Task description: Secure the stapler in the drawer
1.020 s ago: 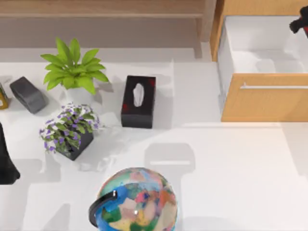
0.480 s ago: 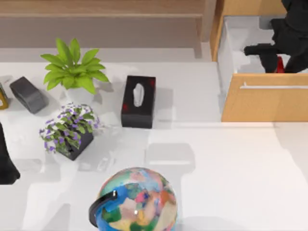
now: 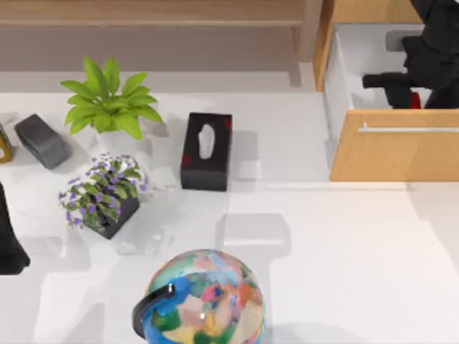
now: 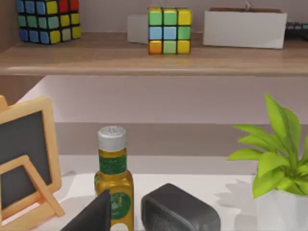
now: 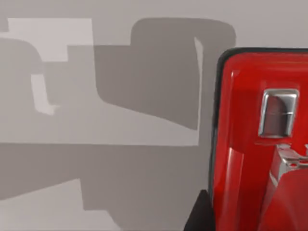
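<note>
White table (image 3: 344, 272), wooden shelf along the back. At the table's right, the drawer (image 3: 394, 154) stands pulled out, orange-brown front with its silver bar handle (image 3: 409, 130), white inside. The right arm reaches down into the drawer, and the right gripper (image 3: 412, 97) sits low inside, just behind the front panel. The stapler (image 3: 414, 99) shows as a red sliver at the gripper, inside the drawer near the front wall; the right wrist view has its red body (image 5: 260, 144) close up over the white drawer floor. Whether the jaws grip it or have let go, cannot tell.

Versus half a second ago: the arm has shifted slightly, the gripper sits about the same spot, and the red sliver is still in the same place. A second ago the arm was only at the drawer's far corner.

The left arm (image 3: 11, 244) stays parked at the table's left edge. Unmoved: tissue box (image 3: 206, 150), green plant (image 3: 107, 100), purple flower pot (image 3: 104, 193), globe (image 3: 204, 301), dark grey block (image 3: 41, 140), oil bottle (image 4: 113, 178).
</note>
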Robot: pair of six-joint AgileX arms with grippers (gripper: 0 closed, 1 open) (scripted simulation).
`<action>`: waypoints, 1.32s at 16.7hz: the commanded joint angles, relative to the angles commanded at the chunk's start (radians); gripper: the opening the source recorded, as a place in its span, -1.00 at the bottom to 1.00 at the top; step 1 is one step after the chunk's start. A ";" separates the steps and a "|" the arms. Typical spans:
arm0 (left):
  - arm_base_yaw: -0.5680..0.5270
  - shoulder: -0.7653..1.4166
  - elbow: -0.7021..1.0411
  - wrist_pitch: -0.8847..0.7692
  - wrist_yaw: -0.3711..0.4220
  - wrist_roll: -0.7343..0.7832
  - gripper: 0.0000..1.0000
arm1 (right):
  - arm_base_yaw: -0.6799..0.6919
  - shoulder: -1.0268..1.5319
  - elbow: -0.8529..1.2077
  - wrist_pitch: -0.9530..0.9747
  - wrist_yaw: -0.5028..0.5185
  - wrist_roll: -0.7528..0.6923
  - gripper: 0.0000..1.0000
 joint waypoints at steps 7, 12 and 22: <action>0.000 0.000 0.000 0.000 0.000 0.000 1.00 | 0.001 0.002 -0.031 0.033 0.000 0.000 -1.00; 0.000 0.000 0.000 0.000 0.000 0.000 1.00 | 0.001 0.002 -0.031 0.033 0.000 0.000 -0.55; 0.000 0.000 0.000 0.000 0.000 0.000 1.00 | 0.001 0.002 -0.031 0.033 0.000 0.000 0.96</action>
